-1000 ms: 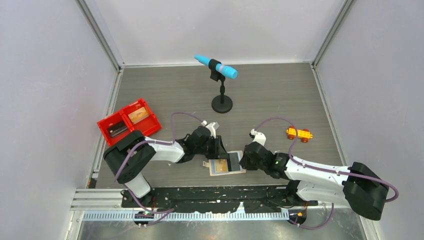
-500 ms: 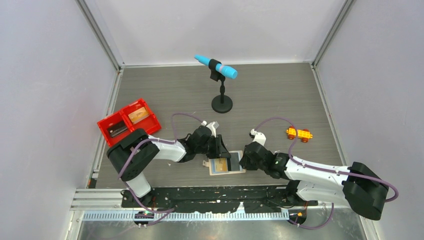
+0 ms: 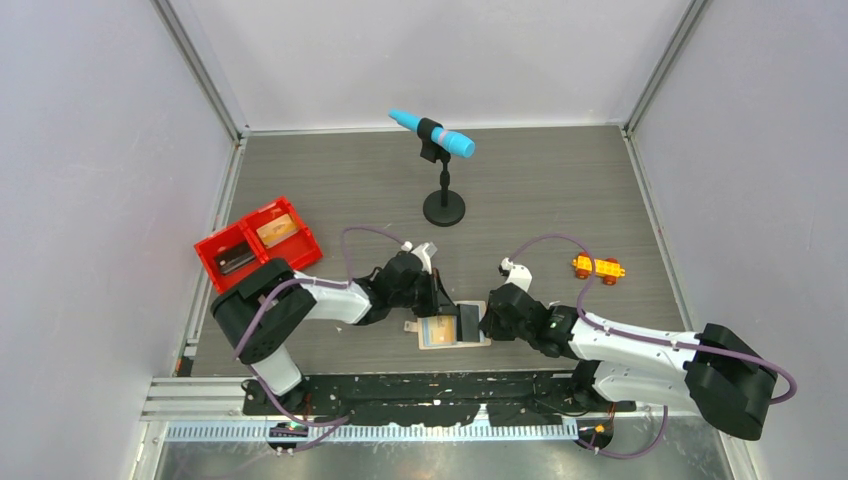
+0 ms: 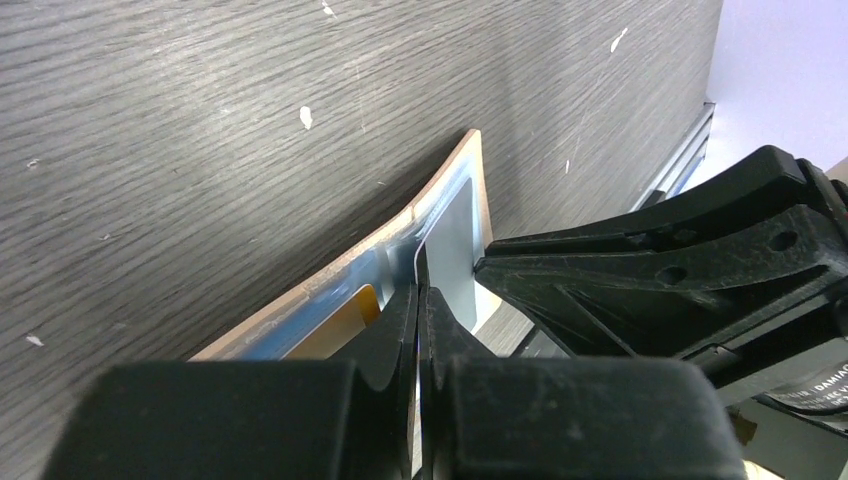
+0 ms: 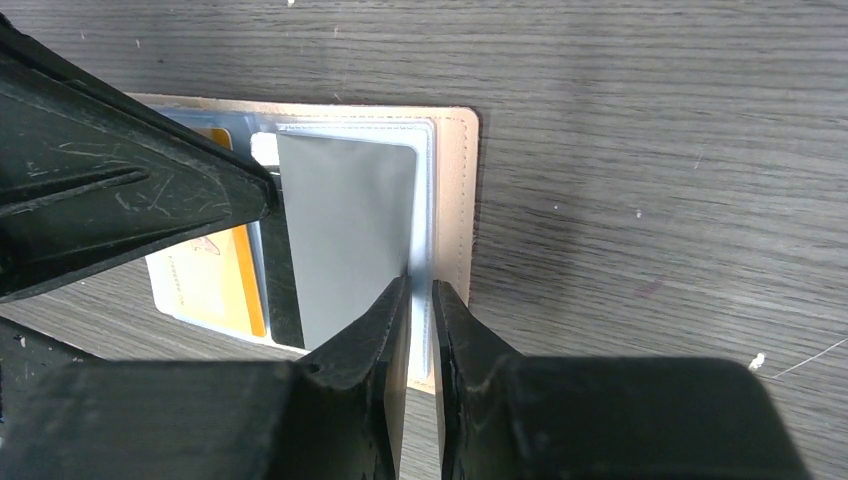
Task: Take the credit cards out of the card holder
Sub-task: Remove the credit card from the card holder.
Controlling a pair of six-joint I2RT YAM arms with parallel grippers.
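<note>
Jaws of the left gripper (image 4: 419, 288) pinch shut on the grey credit card (image 5: 345, 230) at its spine-side edge, the card lying lengthwise in the card holder (image 5: 457, 200), whose outer rim the right gripper (image 5: 420, 292) rests on.

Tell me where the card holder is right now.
In the top view the card holder lies open near the front edge of the table, between the left gripper and the right gripper.

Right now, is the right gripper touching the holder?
Touching. The right wrist view shows the right gripper with its jaws resting on the holder near its right edge, both jaws on top.
</note>
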